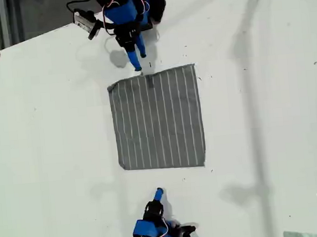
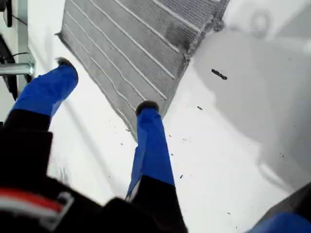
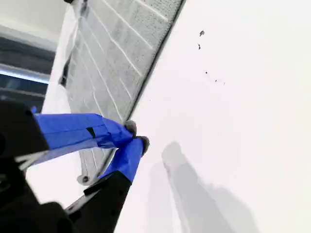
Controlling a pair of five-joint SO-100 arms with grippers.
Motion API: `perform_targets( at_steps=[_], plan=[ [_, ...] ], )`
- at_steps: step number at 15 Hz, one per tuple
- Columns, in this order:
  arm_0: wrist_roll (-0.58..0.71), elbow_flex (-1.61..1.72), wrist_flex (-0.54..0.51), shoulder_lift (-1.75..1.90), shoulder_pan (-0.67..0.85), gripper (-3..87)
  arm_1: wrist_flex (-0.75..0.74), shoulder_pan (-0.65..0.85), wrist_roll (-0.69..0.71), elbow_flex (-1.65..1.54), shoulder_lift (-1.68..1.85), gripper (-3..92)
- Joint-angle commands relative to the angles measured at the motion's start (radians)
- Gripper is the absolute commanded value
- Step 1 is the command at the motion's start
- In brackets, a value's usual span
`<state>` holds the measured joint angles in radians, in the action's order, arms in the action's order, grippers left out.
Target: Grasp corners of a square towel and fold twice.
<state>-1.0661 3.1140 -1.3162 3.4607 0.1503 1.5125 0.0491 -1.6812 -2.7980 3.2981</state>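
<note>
The grey pinstriped towel [image 1: 157,118] lies flat and square in the middle of the white table [image 1: 49,133]. All its corners show; the one at the exterior view's upper left [image 1: 111,88] is slightly curled. My second gripper [image 1: 138,68] [image 3: 137,135] is shut with nothing in it, its tip a short gap off one edge of the towel. My first gripper [image 1: 158,194] [image 2: 106,85] is open, right at the opposite edge, near that curled corner. In its wrist view one fingertip [image 2: 146,107] lines up with a near corner of the towel [image 2: 136,39].
The table's edge runs along the exterior view's upper left and lower left, close behind each arm base. A small dark speck [image 1: 211,171] [image 2: 218,74] lies on the table by a towel corner. A pale object [image 1: 302,234] sits at the exterior view's lower right edge.
</note>
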Motion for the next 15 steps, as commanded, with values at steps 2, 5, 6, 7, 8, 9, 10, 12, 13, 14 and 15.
perform_targets(
  at_steps=[2,5,6,7,8,9,10,12,13,14,15],
  plan=[
    [0.008,0.003,0.009,0.005,-0.075,0.0,0.011,-0.009,0.002,0.006,-0.003,28.5],
    [0.008,0.003,0.009,0.005,-0.075,0.0,0.011,-0.009,0.002,0.006,-0.003,28.5],
    [0.008,0.003,0.009,0.005,-0.075,0.0,0.011,-0.011,0.002,0.006,-0.003,28.5],
    [0.008,0.003,0.009,0.005,-0.075,0.0,0.011,-0.009,0.002,0.006,-0.003,28.5],
    [0.008,0.003,0.009,0.005,-0.075,0.0,0.011,-0.009,0.002,0.006,-0.003,28.5],
    [0.012,0.003,0.009,0.005,-0.069,0.0,0.011,-0.009,0.002,0.006,-0.003,28.5],
    [0.034,0.003,0.012,0.005,-0.023,0.0,0.011,-0.009,0.002,0.006,-0.003,28.5],
    [0.014,0.003,0.009,0.005,0.169,0.0,0.011,-0.009,0.002,0.006,-0.003,28.5],
    [0.011,0.005,0.011,0.005,0.19,0.0,0.011,-0.009,0.002,0.006,-0.003,28.5],
    [-0.13,0.005,0.009,0.005,0.181,0.0,0.011,-0.008,0.002,0.006,-0.003,28.5],
    [-0.261,0.005,0.009,0.005,0.129,0.0,0.011,0.012,0.002,0.006,-0.003,28.5]
  ],
)
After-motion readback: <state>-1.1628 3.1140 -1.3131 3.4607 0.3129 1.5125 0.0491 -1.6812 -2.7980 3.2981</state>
